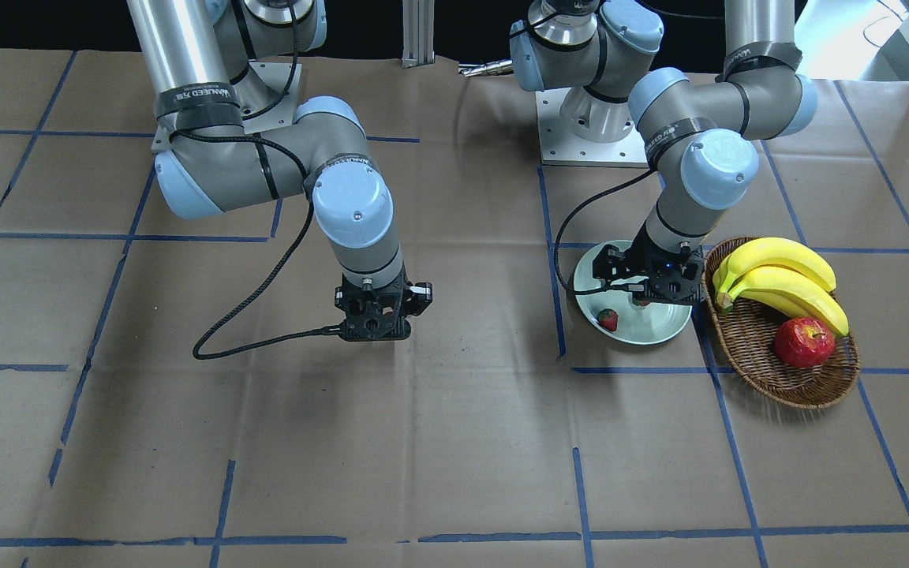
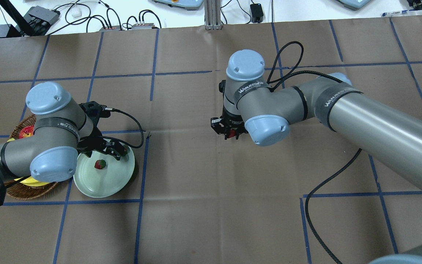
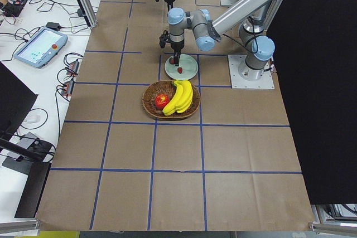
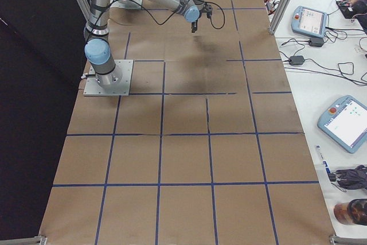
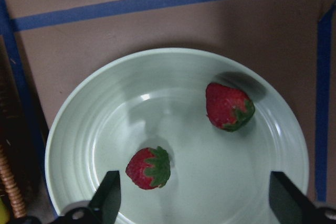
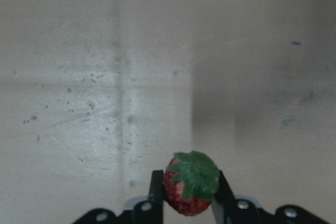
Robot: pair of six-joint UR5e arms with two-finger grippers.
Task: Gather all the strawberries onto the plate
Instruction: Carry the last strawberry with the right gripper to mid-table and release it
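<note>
The pale mint-green plate [image 5: 173, 52] holds two strawberries, one near its middle [image 5: 149, 168] and one to the right [image 5: 228, 106]. My left gripper [image 5: 194, 184] hovers just above the plate with its jaws open and nothing between them. In the front view one strawberry [image 1: 607, 319] lies on the plate [image 1: 652, 335] beside the left gripper [image 1: 644, 298]. My right gripper [image 6: 189, 184] is shut on the third strawberry [image 6: 190, 182] and holds it above the bare brown table. In the overhead view the right gripper [image 2: 232, 132] is near the table's middle, far right of the plate [image 2: 101, 185].
An oval brown wicker basket [image 1: 770, 375] with bananas [image 1: 778, 272] and a red apple [image 1: 803, 341] sits just off the plate's side away from the table's middle. The left arm's wrist partly hides the basket [image 2: 28, 191] from above. Blue tape lines grid the brown paper table cover.
</note>
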